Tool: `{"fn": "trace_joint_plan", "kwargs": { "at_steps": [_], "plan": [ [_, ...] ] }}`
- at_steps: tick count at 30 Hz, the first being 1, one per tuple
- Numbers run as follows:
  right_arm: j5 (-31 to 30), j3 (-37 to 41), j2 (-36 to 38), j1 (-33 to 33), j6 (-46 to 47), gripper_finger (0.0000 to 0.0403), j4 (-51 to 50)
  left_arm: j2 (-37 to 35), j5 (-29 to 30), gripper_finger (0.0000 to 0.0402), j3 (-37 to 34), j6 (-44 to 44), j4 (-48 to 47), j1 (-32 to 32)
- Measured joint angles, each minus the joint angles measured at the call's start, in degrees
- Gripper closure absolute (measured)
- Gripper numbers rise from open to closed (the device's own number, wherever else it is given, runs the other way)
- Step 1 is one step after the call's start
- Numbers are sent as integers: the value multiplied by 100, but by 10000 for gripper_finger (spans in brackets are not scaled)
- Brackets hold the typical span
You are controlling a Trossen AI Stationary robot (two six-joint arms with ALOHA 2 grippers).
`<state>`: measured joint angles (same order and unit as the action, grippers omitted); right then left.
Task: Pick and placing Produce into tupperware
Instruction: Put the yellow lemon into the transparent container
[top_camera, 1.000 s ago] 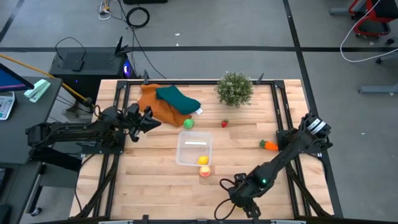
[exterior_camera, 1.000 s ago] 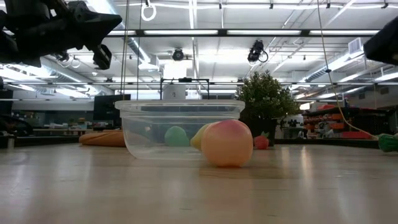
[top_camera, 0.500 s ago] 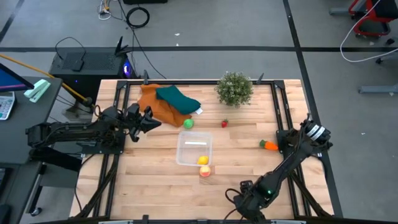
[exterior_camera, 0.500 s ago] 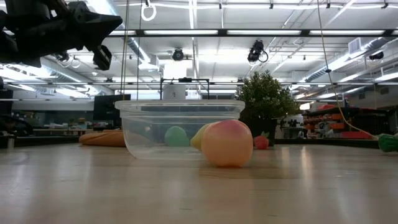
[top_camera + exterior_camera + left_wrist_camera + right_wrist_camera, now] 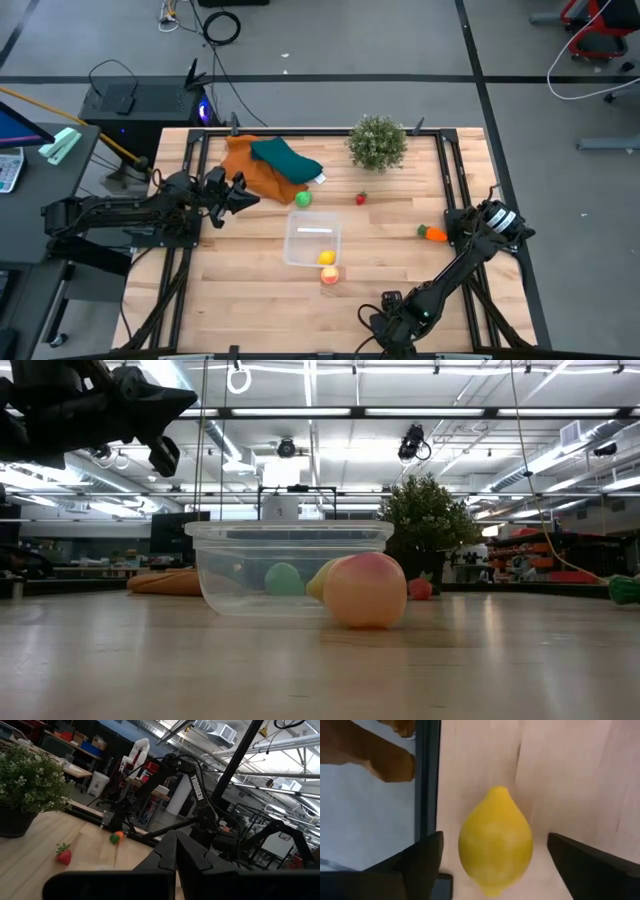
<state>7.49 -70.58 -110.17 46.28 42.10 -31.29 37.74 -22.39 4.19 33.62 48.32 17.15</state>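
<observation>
A yellow lemon [image 5: 495, 827] lies on the wood at the table's near edge. My right gripper [image 5: 495, 851] is open, with a finger on either side of it and a gap to each. In the high view my right gripper [image 5: 386, 322] hides this lemon. The clear tupperware [image 5: 312, 232] stands mid-table with a yellow piece [image 5: 327, 257] inside. A peach [image 5: 330, 275] rests on the wood against the tub's near wall. A green fruit [image 5: 303, 198], a strawberry [image 5: 361, 198] and a carrot [image 5: 432, 233] lie on the table. My left gripper [image 5: 240, 190] hovers shut above the table's left side.
A potted plant [image 5: 378, 143] stands at the far edge. Orange cloth [image 5: 250, 168] and teal cloth [image 5: 286, 158] lie far left. A black frame rail [image 5: 427, 775] runs along the table edge close beside the lemon. Bare wood lies between the tub and the carrot.
My right arm has folded down and its gripper has moved a little toward the table's near edge. The tub and the produce have not shifted.
</observation>
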Motion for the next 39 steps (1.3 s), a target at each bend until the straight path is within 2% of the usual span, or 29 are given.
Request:
{"fn": "trace_joint_plan", "kwargs": {
  "at_steps": [4, 9, 17, 21, 26, 32, 35, 39],
  "plan": [
    [-102, 14, 28, -11, -11, 156, -123, 0, 0, 379, 0, 24, -28, 0],
    [-87, 30, 56, -108, -6, 256, -111, 0, 2, 388, 0, 25, -27, 0],
    [-122, 30, 219, -364, -19, 256, -326, 0, 2, 385, 0, 53, -24, 0],
    [-184, 30, 467, -583, -252, 235, -958, 0, 2, 376, 0, 68, -22, 0],
    [-267, 30, 965, -946, -637, 247, -1538, 0, 2, 384, 0, 68, -18, 0],
    [-608, 26, 1613, -1505, -1004, 252, -2071, 0, -11, 393, 0, 65, -2, 0],
    [-949, 24, 1852, -1851, -1293, 248, -2220, -1, -165, 386, 0, 38, 53, 0],
    [-1018, 24, 2039, -2428, -1550, 247, -2272, -2, -253, 377, 0, 40, 80, 0]
  ]
}}
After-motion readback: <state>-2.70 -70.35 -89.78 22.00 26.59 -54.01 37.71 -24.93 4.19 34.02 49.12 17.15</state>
